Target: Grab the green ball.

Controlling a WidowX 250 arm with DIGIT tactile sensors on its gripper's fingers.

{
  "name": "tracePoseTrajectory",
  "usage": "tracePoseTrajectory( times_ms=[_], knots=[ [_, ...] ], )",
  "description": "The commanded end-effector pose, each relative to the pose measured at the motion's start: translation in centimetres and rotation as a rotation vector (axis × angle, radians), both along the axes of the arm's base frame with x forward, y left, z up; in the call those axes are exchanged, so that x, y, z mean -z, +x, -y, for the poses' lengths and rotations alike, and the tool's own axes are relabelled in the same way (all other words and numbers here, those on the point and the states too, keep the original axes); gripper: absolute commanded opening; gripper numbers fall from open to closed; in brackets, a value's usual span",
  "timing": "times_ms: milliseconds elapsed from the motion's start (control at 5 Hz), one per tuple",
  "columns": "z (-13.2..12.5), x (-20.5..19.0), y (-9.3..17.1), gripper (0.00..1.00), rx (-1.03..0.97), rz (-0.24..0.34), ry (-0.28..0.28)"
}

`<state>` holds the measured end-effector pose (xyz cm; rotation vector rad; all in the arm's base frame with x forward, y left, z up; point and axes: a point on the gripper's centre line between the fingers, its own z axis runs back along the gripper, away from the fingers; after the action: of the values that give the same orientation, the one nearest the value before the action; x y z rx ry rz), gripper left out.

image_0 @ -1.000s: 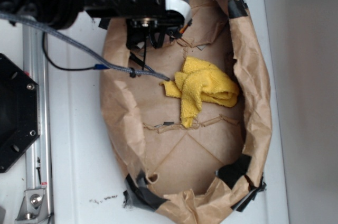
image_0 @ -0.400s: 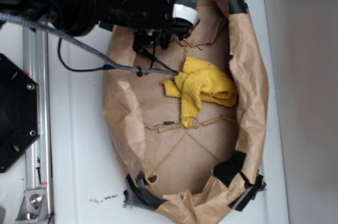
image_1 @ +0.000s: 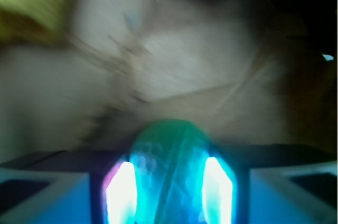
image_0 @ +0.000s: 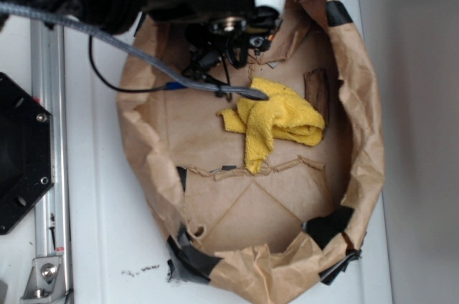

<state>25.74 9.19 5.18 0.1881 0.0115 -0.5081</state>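
Your gripper (image_1: pixel 170 182) is closed on the green ball (image_1: pixel 170 145): in the wrist view the ball sits squeezed between the two glowing fingers (image_1: pixel 122 192), at 6 o'clock in that frame, with its top bulging above them. In the exterior view you cannot see the ball at all; the arm hides it at 12 o'clock of the brown paper bag (image_0: pixel 358 139), just above the yellow cloth (image_0: pixel 276 121). The wrist picture is smeared, so you cannot judge how deep the ball sits in the grip. The ball is round and looks held low on its sides, so I judge a quick lift or swing could squirt it out. Watch the grey cable (image_0: pixel 143 60) too: it drapes over the bag's rim and could drag the paper or the cloth
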Motion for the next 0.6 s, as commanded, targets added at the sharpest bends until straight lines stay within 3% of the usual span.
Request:
tracePoseTrajectory(
  times_ms=[0, 200, 400],
  knots=[
    [5.1, -10.0, 2.5, 0.0, -0.074, 0.087, -0.181],
    [6.6, -11.3, 2.2, 0.0, -0.075, 0.068, -0.167],
    [7.6, -11.9, 1.7, 0.0, -0.221, 0.111, -0.164]
  ],
)
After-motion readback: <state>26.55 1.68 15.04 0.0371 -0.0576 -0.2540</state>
